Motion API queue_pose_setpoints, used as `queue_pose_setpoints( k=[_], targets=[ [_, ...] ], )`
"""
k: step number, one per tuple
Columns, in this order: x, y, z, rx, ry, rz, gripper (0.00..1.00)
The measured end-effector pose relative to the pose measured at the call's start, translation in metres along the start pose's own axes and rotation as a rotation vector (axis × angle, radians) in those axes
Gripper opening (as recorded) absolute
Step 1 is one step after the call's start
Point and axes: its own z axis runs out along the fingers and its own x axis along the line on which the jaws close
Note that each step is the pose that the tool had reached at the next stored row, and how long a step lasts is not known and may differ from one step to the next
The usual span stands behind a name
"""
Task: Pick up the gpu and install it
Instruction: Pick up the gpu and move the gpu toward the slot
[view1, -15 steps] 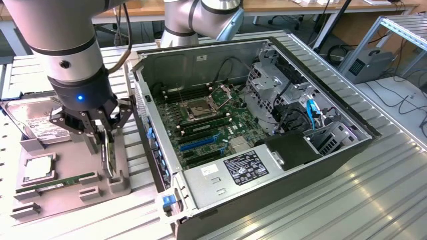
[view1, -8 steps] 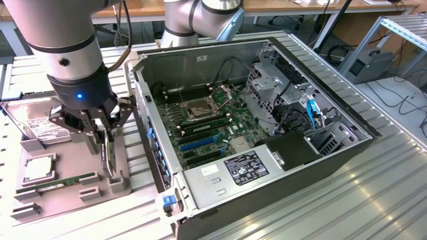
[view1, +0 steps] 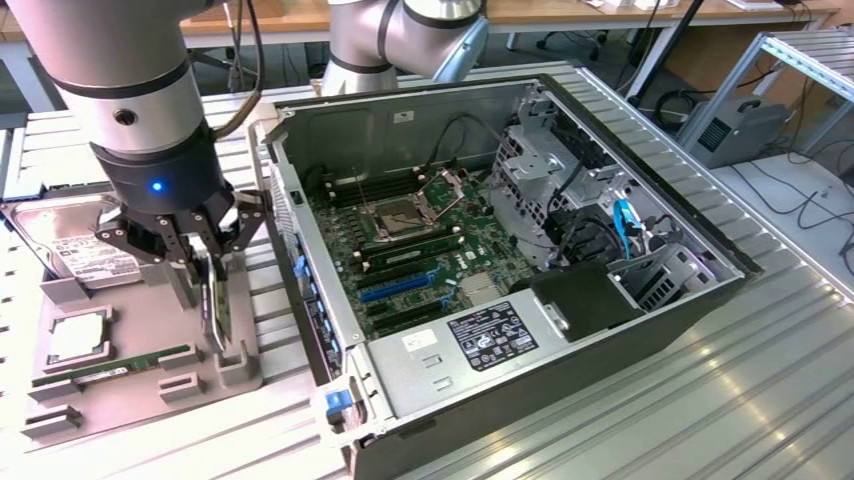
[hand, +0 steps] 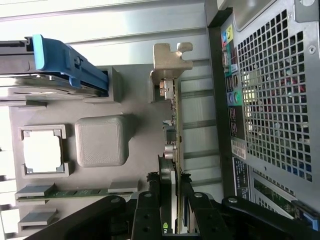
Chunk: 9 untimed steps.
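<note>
One upright gpu (hand: 173, 130) stands pinched edge-on within the hand (hand: 172, 176).

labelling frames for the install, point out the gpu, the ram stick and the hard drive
gpu (hand: 176, 107), wrist view, board edge
ram stick (view1: 114, 364), exterior view, middle of the strip
hard drive (view1: 60, 235), exterior view, metal top

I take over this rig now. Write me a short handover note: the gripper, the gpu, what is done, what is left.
The gripper has its fingers closed on the gpu, one on each face.
The gpu stands on its edge in the grey parts tray, beside the open computer case.
Done: the grasp.
Left: lifting it out and installing it in the case.
</note>
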Motion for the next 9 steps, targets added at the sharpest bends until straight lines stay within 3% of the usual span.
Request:
queue_pose_setpoints(
  k=[9],
  targets=[
    [-0.0002, 0.0000, -0.0053, 0.0000, 0.0000, 0.000, 0.27]
  ],
)
